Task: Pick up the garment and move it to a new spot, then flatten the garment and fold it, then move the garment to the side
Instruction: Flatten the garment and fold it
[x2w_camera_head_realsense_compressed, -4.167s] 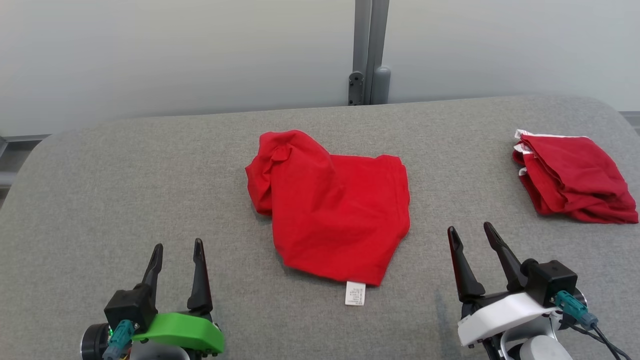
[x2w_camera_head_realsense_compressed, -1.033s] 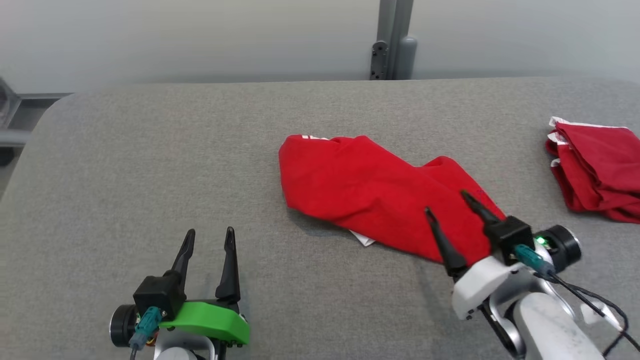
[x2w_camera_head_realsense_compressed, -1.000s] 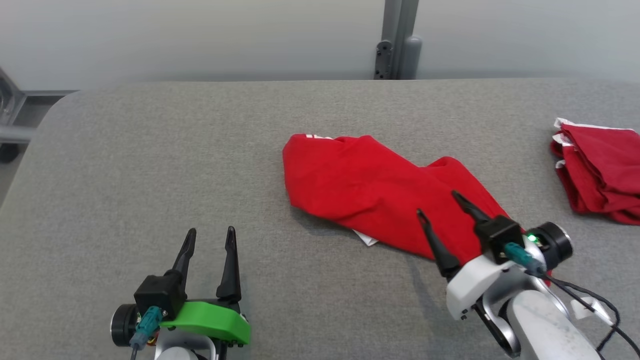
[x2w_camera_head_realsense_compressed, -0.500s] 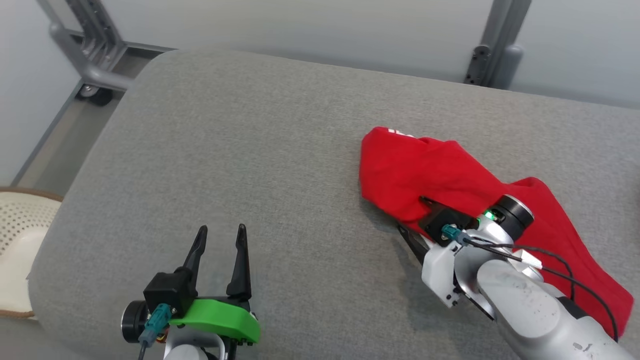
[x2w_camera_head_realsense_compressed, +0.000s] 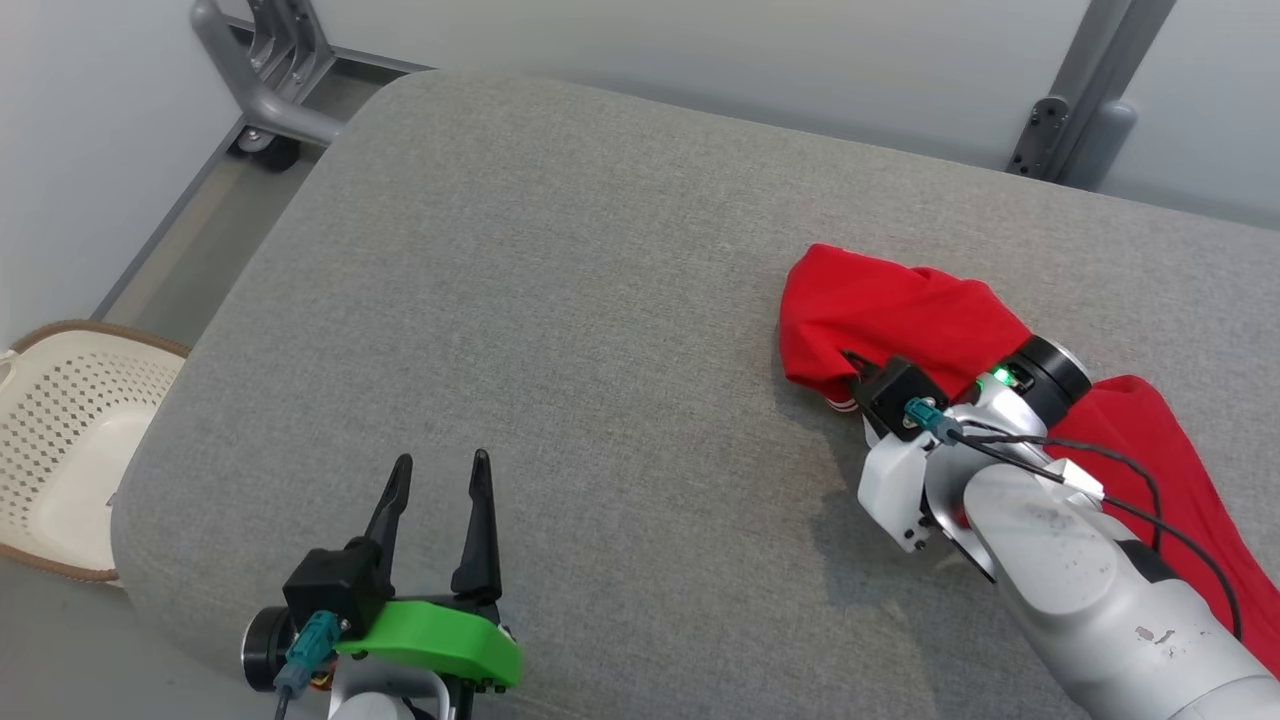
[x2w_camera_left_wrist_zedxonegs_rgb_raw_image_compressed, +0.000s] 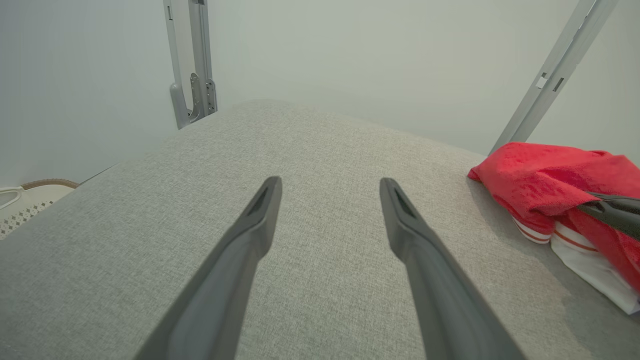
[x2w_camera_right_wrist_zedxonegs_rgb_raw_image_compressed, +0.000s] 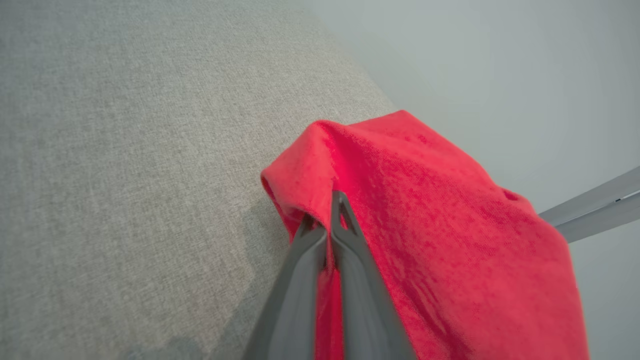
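Observation:
The garment (x2w_camera_head_realsense_compressed: 900, 305) is red with white striped trim and lies bunched on the right of the grey padded table (x2w_camera_head_realsense_compressed: 560, 300). My right gripper (x2w_camera_head_realsense_compressed: 850, 368) is shut on a fold at its near left edge. In the right wrist view the fingers (x2w_camera_right_wrist_zedxonegs_rgb_raw_image_compressed: 345, 240) press together on the red cloth (x2w_camera_right_wrist_zedxonegs_rgb_raw_image_compressed: 425, 210), which drapes over them. My left gripper (x2w_camera_head_realsense_compressed: 437, 468) stands open at the front left, well clear of the garment, with nothing between its fingers (x2w_camera_left_wrist_zedxonegs_rgb_raw_image_compressed: 260, 220). The left wrist view shows the garment (x2w_camera_left_wrist_zedxonegs_rgb_raw_image_compressed: 540, 175) at the right with the right gripper's tip in it.
A cream perforated basket (x2w_camera_head_realsense_compressed: 60, 440) sits on the floor left of the table. Grey metal frame posts (x2w_camera_head_realsense_compressed: 1075, 110) stand behind the table, and a wheeled frame leg (x2w_camera_head_realsense_compressed: 270, 100) is at the back left. The table's rounded left edge is close to my left gripper.
My right gripper has shut on the garment's left edge, bunching and lifting the cloth. The camera has turned left, bringing the basket into view. The left gripper has moved a little.

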